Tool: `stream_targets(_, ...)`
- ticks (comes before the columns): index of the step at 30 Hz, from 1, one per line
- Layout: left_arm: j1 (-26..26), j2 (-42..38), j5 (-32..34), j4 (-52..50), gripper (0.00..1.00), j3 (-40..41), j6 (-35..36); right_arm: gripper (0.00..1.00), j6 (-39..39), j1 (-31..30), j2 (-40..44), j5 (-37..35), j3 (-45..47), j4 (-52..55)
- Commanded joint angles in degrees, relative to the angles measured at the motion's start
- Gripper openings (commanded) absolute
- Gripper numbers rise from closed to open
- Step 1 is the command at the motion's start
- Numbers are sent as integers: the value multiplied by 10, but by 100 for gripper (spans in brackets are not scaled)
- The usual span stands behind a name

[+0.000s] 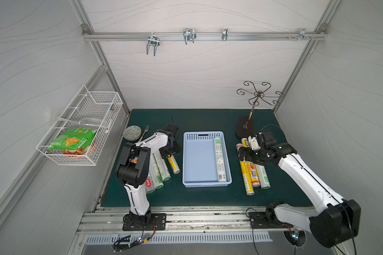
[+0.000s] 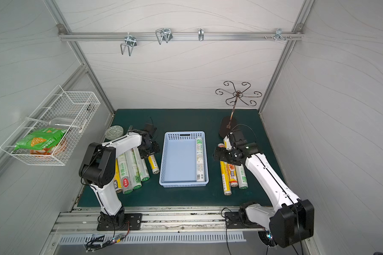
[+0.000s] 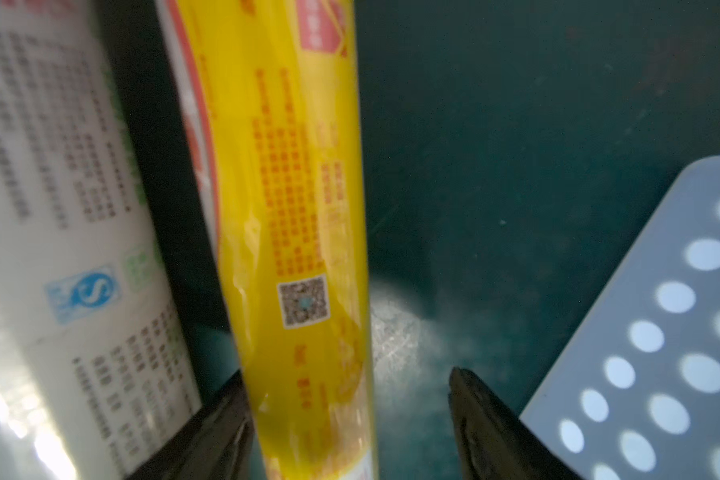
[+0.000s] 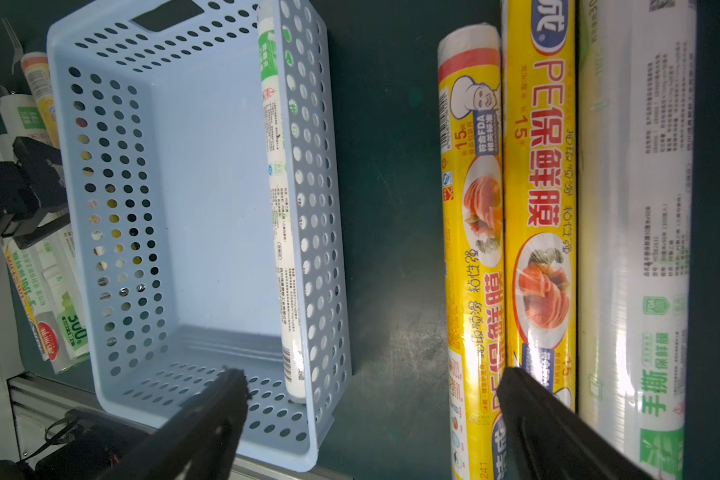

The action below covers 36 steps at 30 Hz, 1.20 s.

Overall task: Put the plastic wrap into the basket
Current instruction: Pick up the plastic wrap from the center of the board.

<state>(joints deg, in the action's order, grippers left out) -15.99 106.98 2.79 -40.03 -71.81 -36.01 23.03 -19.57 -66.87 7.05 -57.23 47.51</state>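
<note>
Between the open jaws of the left gripper (image 3: 346, 374) lies a yellow plastic wrap roll (image 3: 292, 208); the right gripper (image 4: 368, 371) hangs open near the basket (image 4: 113, 208).

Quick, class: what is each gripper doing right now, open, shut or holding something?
Left gripper: open around the yellow roll, not clamped.
Right gripper: open, holding nothing.

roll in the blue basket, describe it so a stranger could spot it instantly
Find the pale blue perforated basket at the centre of the green mat. One white roll with green print lies inside, along the wall on the right arm's side. It is the only roll in the basket; the others lie on the mat.
</note>
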Motion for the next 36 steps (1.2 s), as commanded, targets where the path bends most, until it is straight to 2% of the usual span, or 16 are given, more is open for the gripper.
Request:
stream_targets(1,3,17,3,7,71,-31,12,99,3,3,-1,9,-1,-2)
stream_targets(5,6,27,9,6,66,-40,18,99,2,3,0,6,-1,-3)
stream_targets(12,11,45,9,8,63,-46,22,99,-1,4,-3,6,-2,-4)
stream_targets(24,22,59,-1,25,41,-46,38,99,0,3,0,3,-2,1)
stream_targets(36,22,-13,-3,-3,35,-30,40,99,5,7,7,6,3,4)
